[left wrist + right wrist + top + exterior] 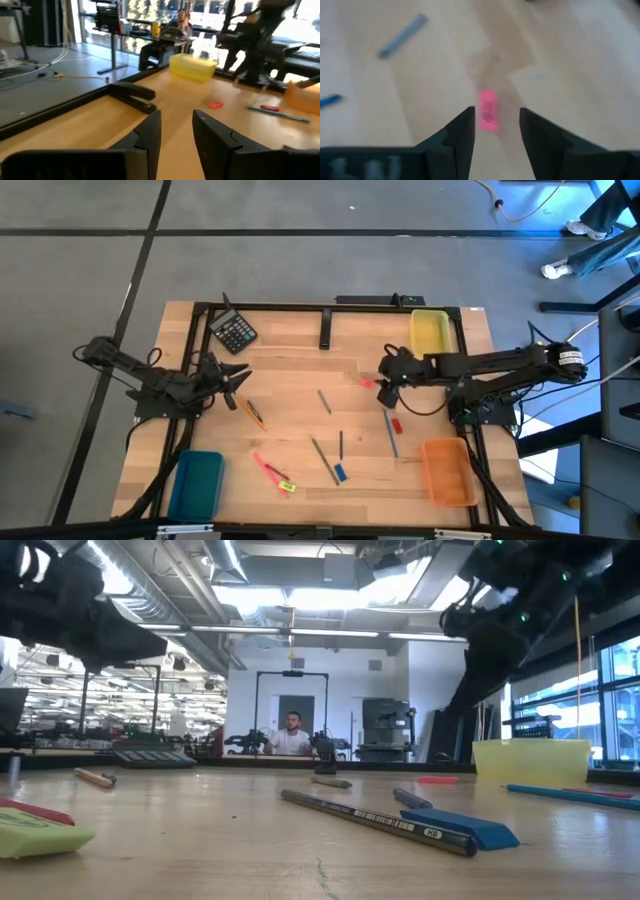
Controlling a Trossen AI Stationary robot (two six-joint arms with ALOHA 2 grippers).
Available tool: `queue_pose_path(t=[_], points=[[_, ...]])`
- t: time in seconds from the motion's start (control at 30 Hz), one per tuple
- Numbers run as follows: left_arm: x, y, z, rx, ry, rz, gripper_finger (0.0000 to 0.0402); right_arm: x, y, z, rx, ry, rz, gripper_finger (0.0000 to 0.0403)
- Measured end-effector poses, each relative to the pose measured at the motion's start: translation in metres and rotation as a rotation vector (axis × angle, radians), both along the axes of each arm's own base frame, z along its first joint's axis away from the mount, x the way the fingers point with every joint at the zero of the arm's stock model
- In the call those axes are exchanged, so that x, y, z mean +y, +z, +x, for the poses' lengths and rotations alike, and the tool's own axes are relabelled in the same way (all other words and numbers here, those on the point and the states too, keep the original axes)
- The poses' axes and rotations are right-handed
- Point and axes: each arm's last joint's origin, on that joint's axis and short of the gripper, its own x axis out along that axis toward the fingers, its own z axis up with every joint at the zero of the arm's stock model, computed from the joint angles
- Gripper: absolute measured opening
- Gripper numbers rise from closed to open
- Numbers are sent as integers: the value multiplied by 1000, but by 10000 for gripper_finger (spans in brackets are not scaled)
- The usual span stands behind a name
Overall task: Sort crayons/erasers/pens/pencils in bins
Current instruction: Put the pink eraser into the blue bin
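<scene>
**Pink eraser lined up between parted jaws**

Dark fingers of the right gripper are seen spread apart, nothing pinched, with the pinkish-red eraser lying on the wooden table in line with the gap and just beyond the tips. No contact between pads and block can be made out. From above, the right gripper is found over the right half of the table, the eraser just to its left. The block is judged light, short and slightly rubbery, so it should be taken across its narrow sides at mid-length; a grip at one end could let it pivot or pop out. Its surface is likely grippy rather than slippery.

Farther out, a second red eraser lies nearer, beside a blue stick. The yellow bin stands at the far right, the orange bin at the near right, the teal bin at the near left. The left gripper is moving at the left, jaws parted and empty.
</scene>
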Motion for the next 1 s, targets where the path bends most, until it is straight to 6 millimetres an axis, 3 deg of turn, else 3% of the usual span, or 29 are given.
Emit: queue_pose_path(t=[0.2,0.43,0.53,0.77,1.0], points=[[10,-2,16,18,-11,-15,137,-2,27,-14,162,-185,-51,157],[29,0,52,145,-85,-78,192,-2,16,-20,178,-197,-86,157],[37,8,82,238,-134,-70,196,-1,12,-19,167,-193,-79,157],[55,17,178,400,-309,46,198,3,12,-20,178,-150,-65,157],[80,2,254,434,-580,103,199,12,13,-26,209,-108,-31,157]])
